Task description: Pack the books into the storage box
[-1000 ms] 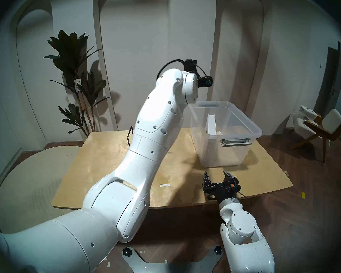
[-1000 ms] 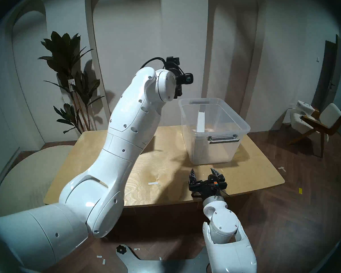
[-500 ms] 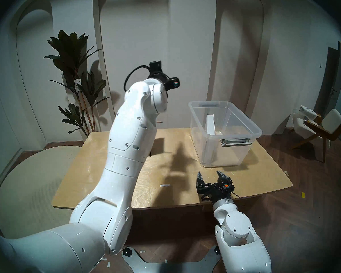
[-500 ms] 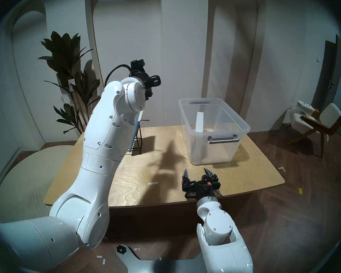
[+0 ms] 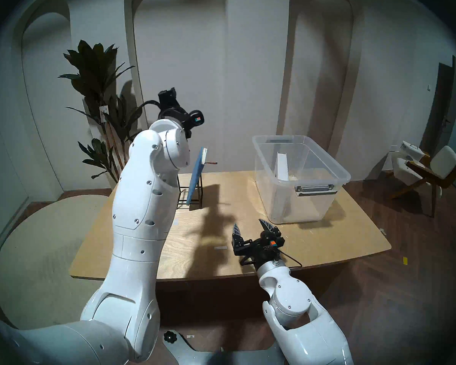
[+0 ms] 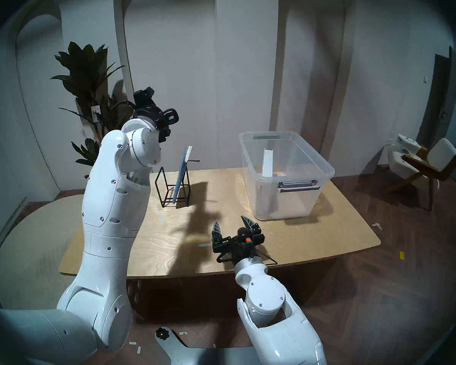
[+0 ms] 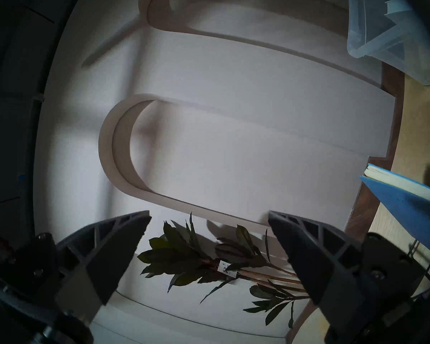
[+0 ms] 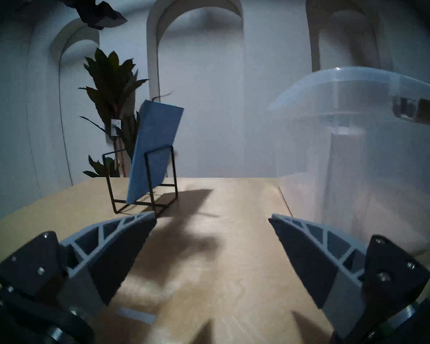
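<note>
The blue book (image 5: pixel 196 180) leans upright in a black wire rack at the table's back left; it also shows in the other head view (image 6: pixel 182 177), the left wrist view (image 7: pixel 407 199) and the right wrist view (image 8: pixel 154 152). The white book (image 5: pixel 282 164) (image 6: pixel 267 163) stands on edge inside the clear storage box (image 5: pixel 327 156) (image 6: pixel 313 152) (image 8: pixel 333 75) at the back right. My left gripper (image 7: pixel 209 217) is open and empty, raised above and left of the rack. My right gripper (image 5: pixel 248 223) (image 6: pixel 230 220) (image 8: pixel 212 217) is open and empty, low over the table's front middle.
The black wire rack (image 5: pixel 192 198) (image 6: pixel 169 190) (image 8: pixel 144 187) holds the blue book. A tall plant (image 5: pixel 100 93) stands behind the wooden table (image 5: pixel 142 238). A white tape strip (image 5: pixel 220 247) lies by my right gripper. A chair (image 5: pixel 427 167) stands far right.
My left arm has swung left, away from the storage box, uncovering the rack and blue book. My right gripper has moved left over the table, still open.
</note>
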Robot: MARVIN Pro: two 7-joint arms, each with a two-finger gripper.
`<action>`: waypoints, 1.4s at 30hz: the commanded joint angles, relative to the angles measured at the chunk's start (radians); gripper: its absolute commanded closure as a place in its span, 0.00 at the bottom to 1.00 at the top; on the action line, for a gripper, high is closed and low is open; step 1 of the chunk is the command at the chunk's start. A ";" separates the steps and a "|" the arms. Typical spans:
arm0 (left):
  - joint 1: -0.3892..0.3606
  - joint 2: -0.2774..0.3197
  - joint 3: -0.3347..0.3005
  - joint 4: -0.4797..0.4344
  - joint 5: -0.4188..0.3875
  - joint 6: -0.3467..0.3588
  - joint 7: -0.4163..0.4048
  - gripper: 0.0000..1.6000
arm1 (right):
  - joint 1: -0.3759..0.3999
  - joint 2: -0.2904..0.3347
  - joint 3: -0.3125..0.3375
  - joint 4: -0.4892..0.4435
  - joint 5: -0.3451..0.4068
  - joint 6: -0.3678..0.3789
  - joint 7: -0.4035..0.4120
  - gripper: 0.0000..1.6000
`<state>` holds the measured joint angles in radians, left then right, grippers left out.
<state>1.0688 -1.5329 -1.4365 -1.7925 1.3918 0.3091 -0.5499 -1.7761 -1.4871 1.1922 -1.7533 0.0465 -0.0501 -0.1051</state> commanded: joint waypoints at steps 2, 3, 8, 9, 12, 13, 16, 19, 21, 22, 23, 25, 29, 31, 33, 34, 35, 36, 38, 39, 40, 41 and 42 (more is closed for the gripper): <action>0.056 0.012 -0.012 -0.091 -0.021 -0.018 0.016 0.00 | 0.122 -0.005 -0.073 -0.019 -0.004 -0.006 -0.030 0.00; 0.060 0.013 -0.013 -0.095 -0.024 -0.019 0.016 0.00 | 0.130 -0.006 -0.080 -0.017 -0.004 -0.004 -0.035 0.00; 0.083 0.018 -0.020 -0.118 -0.038 -0.030 0.020 0.00 | 0.176 -0.014 -0.116 0.003 -0.005 0.004 -0.058 0.00; 0.088 0.019 -0.021 -0.123 -0.042 -0.033 0.020 0.00 | 0.203 -0.022 -0.129 0.018 -0.006 0.008 -0.066 0.00; 0.099 0.022 -0.024 -0.132 -0.050 -0.038 0.022 0.00 | 0.232 -0.031 -0.147 0.034 -0.009 0.012 -0.080 0.00; 0.102 0.023 -0.025 -0.135 -0.052 -0.040 0.022 0.00 | 0.236 -0.033 -0.151 0.038 -0.010 0.013 -0.086 0.00; 0.110 0.025 -0.027 -0.141 -0.058 -0.044 0.024 0.00 | 0.264 -0.043 -0.167 0.057 -0.011 0.020 -0.102 0.00; 0.119 0.027 -0.030 -0.148 -0.065 -0.049 0.025 0.00 | 0.297 -0.057 -0.181 0.086 -0.011 0.030 -0.118 0.00; 0.123 0.029 -0.031 -0.150 -0.069 -0.052 0.025 0.00 | 0.314 -0.066 -0.188 0.106 -0.012 0.037 -0.125 0.00; 0.125 0.029 -0.032 -0.151 -0.071 -0.053 0.026 0.00 | 0.319 -0.068 -0.191 0.114 -0.014 0.040 -0.129 0.00; 0.128 0.030 -0.032 -0.153 -0.073 -0.055 0.026 0.00 | 0.345 -0.080 -0.199 0.136 -0.014 0.048 -0.136 0.00; 0.132 0.032 -0.034 -0.156 -0.078 -0.057 0.027 0.00 | 0.352 -0.085 -0.201 0.153 -0.013 0.056 -0.145 0.00; 0.138 0.035 -0.036 -0.160 -0.085 -0.063 0.028 0.00 | 0.382 -0.104 -0.204 0.195 -0.008 0.073 -0.161 0.00; 0.140 0.036 -0.038 -0.163 -0.089 -0.065 0.028 0.00 | 0.412 -0.121 -0.209 0.224 -0.004 0.084 -0.170 0.00; 0.142 0.037 -0.039 -0.164 -0.093 -0.067 0.029 0.00 | 0.425 -0.130 -0.209 0.241 -0.001 0.089 -0.178 0.00; 0.143 0.038 -0.039 -0.165 -0.095 -0.069 0.029 0.00 | 0.443 -0.140 -0.212 0.259 0.003 0.095 -0.183 0.00; 0.144 0.039 -0.040 -0.166 -0.097 -0.071 0.029 0.00 | 0.472 -0.157 -0.217 0.283 0.010 0.102 -0.190 0.00; 0.145 0.040 -0.041 -0.167 -0.099 -0.072 0.029 0.00 | 0.459 -0.149 -0.212 0.281 0.013 0.100 -0.193 0.00; 0.146 0.041 -0.041 -0.168 -0.102 -0.074 0.029 0.00 | 0.480 -0.162 -0.215 0.303 0.022 0.104 -0.202 0.00; 0.147 0.042 -0.042 -0.168 -0.105 -0.076 0.030 0.00 | 0.496 -0.171 -0.216 0.319 0.029 0.107 -0.209 0.00; 0.147 0.042 -0.042 -0.169 -0.106 -0.076 0.030 0.00 | 0.497 -0.172 -0.216 0.323 0.032 0.107 -0.211 0.00; 0.148 0.043 -0.043 -0.170 -0.108 -0.078 0.030 0.00 | 0.511 -0.180 -0.218 0.339 0.039 0.110 -0.217 0.00; 0.149 0.044 -0.043 -0.171 -0.110 -0.079 0.030 0.00 | 0.523 -0.187 -0.220 0.354 0.044 0.113 -0.221 0.00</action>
<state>1.2249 -1.4883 -1.4810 -1.9361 1.2849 0.2355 -0.5276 -1.3592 -1.6024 0.9759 -1.4356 0.0672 0.0646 -0.3000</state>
